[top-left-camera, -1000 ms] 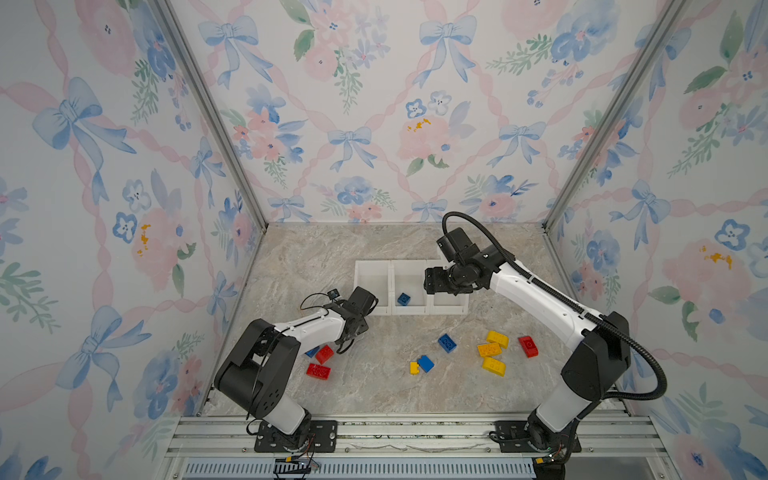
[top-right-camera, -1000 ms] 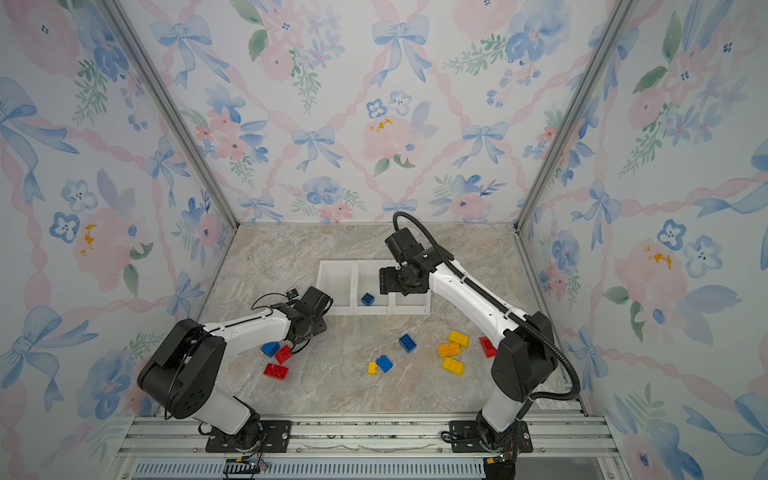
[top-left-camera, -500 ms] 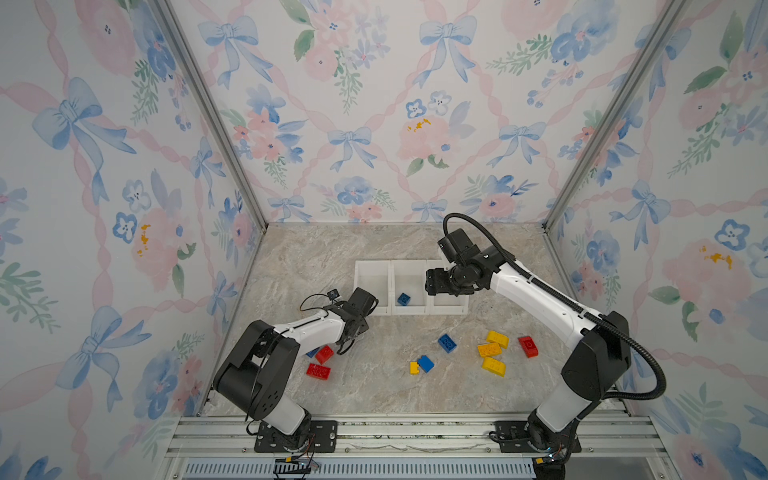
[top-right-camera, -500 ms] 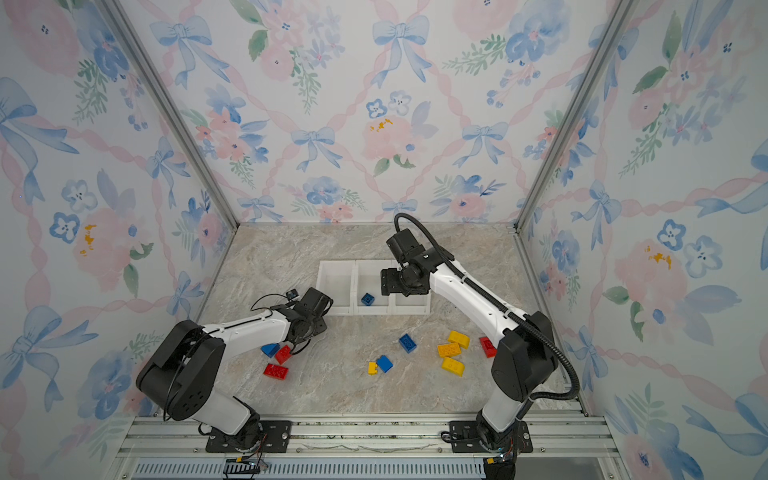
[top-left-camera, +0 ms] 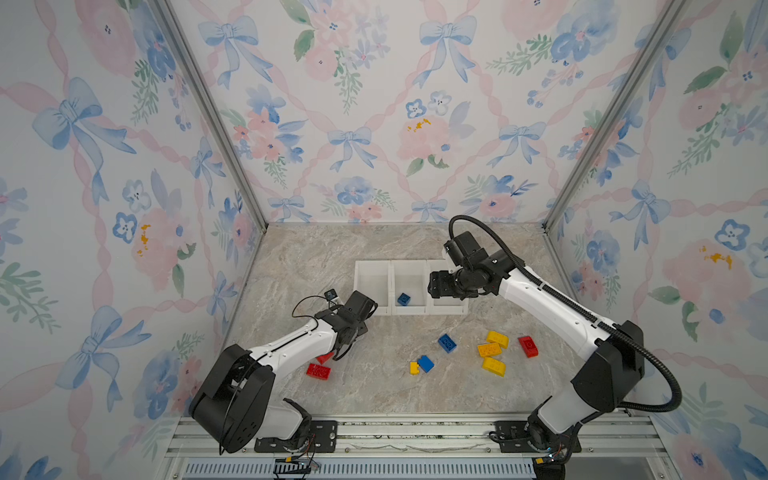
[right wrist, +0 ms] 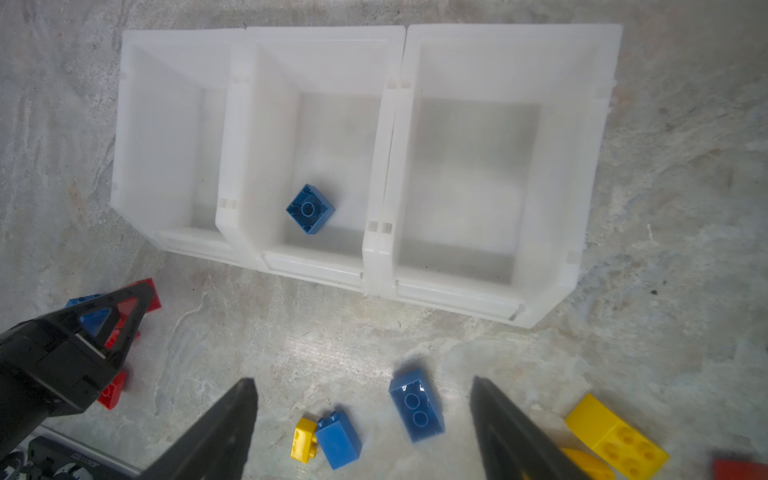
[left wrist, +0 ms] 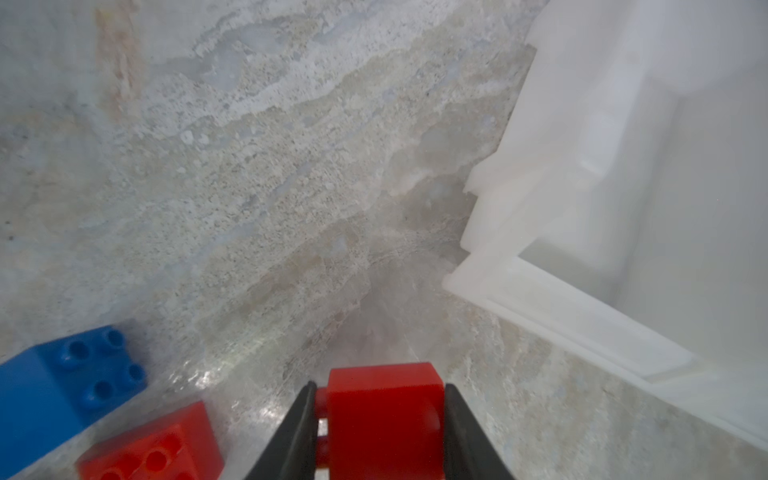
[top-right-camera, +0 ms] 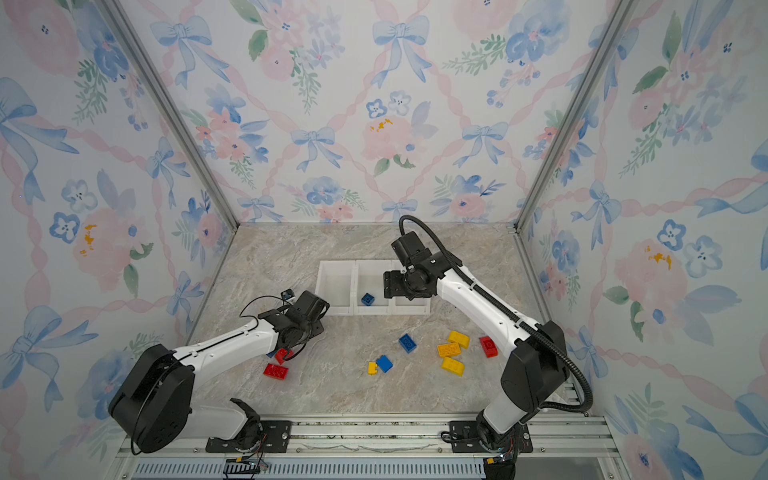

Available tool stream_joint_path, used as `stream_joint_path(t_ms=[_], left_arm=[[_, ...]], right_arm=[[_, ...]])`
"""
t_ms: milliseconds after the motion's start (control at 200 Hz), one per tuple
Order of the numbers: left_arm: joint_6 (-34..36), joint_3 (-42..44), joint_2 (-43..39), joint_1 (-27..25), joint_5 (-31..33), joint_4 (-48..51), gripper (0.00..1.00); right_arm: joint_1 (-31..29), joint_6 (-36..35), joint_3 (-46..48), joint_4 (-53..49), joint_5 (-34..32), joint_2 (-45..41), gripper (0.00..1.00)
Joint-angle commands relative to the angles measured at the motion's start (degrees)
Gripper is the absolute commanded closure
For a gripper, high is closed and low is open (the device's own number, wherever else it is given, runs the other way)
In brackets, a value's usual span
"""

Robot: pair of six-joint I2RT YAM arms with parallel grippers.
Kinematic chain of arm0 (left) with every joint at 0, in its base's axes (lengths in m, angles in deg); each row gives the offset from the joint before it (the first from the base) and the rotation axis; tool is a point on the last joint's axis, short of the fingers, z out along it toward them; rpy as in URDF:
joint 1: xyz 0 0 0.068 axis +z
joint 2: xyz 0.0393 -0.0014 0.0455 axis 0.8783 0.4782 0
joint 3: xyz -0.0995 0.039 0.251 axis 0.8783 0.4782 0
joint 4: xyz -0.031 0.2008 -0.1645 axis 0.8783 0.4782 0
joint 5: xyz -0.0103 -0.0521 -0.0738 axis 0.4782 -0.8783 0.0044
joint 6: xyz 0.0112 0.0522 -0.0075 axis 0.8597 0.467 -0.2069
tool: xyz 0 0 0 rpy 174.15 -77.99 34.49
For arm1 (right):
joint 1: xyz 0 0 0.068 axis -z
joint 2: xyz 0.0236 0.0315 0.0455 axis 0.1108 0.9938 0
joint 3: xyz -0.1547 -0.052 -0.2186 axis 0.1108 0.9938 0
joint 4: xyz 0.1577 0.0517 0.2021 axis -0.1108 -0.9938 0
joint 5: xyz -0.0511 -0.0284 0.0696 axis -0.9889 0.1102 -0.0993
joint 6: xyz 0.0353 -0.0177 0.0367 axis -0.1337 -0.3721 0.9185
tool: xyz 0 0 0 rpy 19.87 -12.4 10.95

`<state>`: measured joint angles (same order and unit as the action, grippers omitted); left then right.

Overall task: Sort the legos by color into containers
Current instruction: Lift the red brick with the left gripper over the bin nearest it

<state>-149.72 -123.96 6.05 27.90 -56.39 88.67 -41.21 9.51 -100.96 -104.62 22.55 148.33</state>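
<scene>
Left claw: the left gripper (left wrist: 380,386) is clamped on a small red plastic brick (left wrist: 384,419), with one black finger against each side of it.
Position: it is low over the grey marbled tabletop (left wrist: 249,187), just beside the near corner of the end bin. Whether the brick is off the surface cannot be told.
Grip reason: red bumps, probably studs, sit against one finger. Squeezing across the short body likely keeps the brick square for a straight drop.
Right claw: the right gripper (right wrist: 363,379) has its jaws wide apart with nothing between them. It hangs above the row of bins, probably to stay out of the other arm's way.
Containers: three joined white open-top plastic bins (right wrist: 386,145) sit mid-table, presumably one per colour.
Sorted: one square blue brick (right wrist: 310,209) lies upside down in the middle bin, showing its hollow underside. The bins either side look empty.
Loose bricks: the blue (top-left-camera: 447,343), yellow (top-left-camera: 497,338) and red (top-left-camera: 528,346) bricks lie scattered in front of the bins. A long red brick (left wrist: 153,449) and a chunky blue brick (left wrist: 62,374) lie near the held one.
Appearance: glossy, solid-coloured and studded.
</scene>
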Motion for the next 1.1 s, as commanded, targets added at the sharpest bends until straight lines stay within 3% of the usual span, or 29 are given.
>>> stream_joint_path(t_ms=[0, 220, 530, 920, 1095], left_arm=[[1.13, -3.51, -1.85, -0.84, 2.66, 3.72, 0.78], [6.14, -11.77, -0.60, -1.80, 4.56, 5.13, 0.78], [16.80, -25.91, 12.67, -1.98, 5.98, 3.59, 0.75], [23.11, -26.85, 24.38, -0.92, 2.14, -4.07, 0.73], [23.75, -26.86, 26.08, -0.42, 2.18, -4.22, 0.65]], right_arm=[[0.39, 1.02, 1.60, 0.41, 0.90, -1.36, 0.16], [0.40, 1.94, 2.61, 0.78, 0.83, -2.29, 0.16], [0.48, 3.24, 3.35, 0.99, 0.54, -3.18, 0.16], [1.62, 4.08, 5.86, 0.01, -0.23, -6.89, 0.16], [2.24, 4.22, 6.66, -0.37, -0.23, -7.52, 0.15]])
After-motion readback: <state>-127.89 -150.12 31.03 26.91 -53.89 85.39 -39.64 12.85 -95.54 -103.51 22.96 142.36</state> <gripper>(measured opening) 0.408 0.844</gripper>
